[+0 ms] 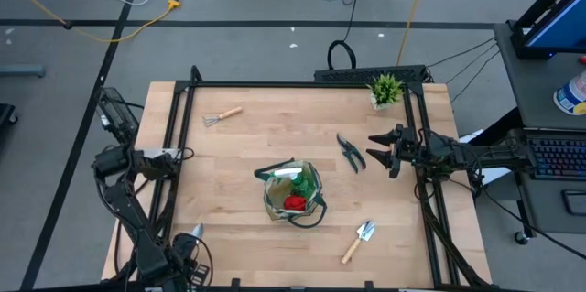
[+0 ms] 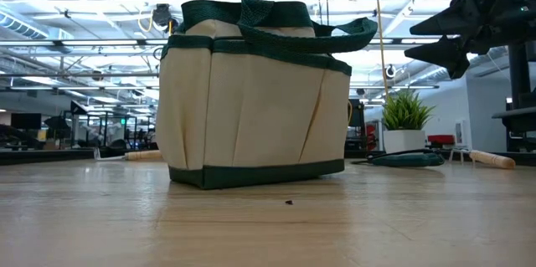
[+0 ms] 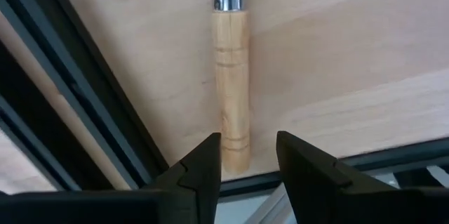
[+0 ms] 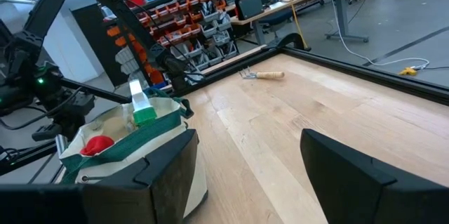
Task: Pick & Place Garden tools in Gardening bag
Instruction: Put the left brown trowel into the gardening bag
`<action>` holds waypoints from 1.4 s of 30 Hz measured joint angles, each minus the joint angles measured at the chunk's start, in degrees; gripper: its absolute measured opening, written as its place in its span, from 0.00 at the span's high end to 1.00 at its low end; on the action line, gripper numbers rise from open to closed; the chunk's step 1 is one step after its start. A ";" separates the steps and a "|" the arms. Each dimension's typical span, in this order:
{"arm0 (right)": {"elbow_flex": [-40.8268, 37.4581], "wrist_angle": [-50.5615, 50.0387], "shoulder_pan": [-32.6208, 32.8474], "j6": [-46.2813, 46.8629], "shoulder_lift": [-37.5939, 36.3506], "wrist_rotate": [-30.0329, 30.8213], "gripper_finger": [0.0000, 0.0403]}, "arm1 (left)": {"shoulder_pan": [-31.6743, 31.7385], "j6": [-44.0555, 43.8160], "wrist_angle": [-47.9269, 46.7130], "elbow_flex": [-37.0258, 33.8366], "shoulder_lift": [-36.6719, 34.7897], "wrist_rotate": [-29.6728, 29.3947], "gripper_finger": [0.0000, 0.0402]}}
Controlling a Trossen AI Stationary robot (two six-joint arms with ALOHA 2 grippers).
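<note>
Left wrist view: your left gripper fingers stand half-open astride a trowel handle, holding nothing; at 7 o'clock, closing off-centre could roll it off the tabletop edge.

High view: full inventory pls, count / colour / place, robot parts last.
gardening bag: 1, beige with dark green trim, table centre, upright
red glove: 1, red, inside the bag
green-white item: 1, green and white, inside the bag
mini rake: 1, wooden handle, metal head, far left part of table
pruning shears: 1, dark, right of centre, beside the right gripper
trowel: 1, wooden handle, metal blade, near right part of table
second trowel: 1, wooden handle, metal blade, near left edge, at the left gripper
potted plant: 1, green in white pot, far right corner
left gripper: fingers apart, astride the second trowel's handle end
right gripper: open, above the table's right side
</note>
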 joint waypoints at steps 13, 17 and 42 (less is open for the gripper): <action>0.00 -0.02 0.02 0.01 0.01 0.02 0.38 | -0.14 0.36 11.91 -7.13 -0.02 1.47 0.64; 0.00 -0.02 0.02 0.00 0.02 0.02 0.38 | -0.10 0.69 14.32 -8.34 -0.21 1.68 0.64; 0.00 3.07 0.00 8.62 0.02 1.62 0.38 | 2.52 4.64 16.15 -10.37 -4.52 -4.74 0.84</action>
